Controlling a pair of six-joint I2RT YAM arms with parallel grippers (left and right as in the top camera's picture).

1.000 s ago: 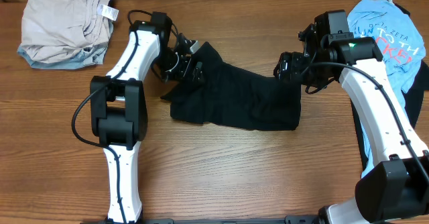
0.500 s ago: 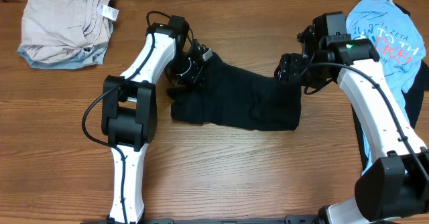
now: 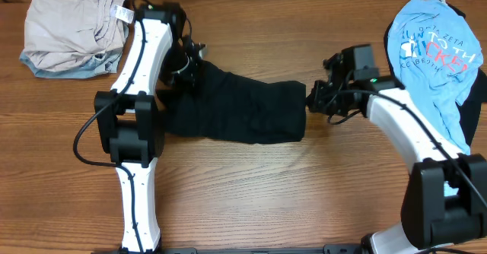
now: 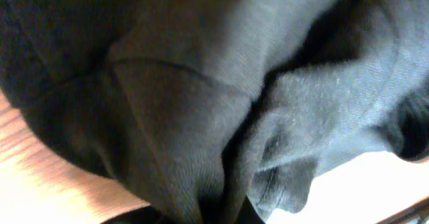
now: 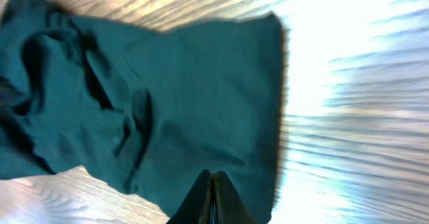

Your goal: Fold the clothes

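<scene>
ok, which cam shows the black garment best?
Overhead: the whole black garment lies in frame, left gripper and right gripper at its ends. Left wrist shows only bunched folds up close; right wrist shows most of it, cut off at the frame's edge.

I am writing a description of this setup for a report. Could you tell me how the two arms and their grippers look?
The left arm and right arm have long white links joined by bulky black joint housings. Each carries a thin black cable looping outside. The left gripper and right gripper are black. A small green light glows near the right wrist.
</scene>
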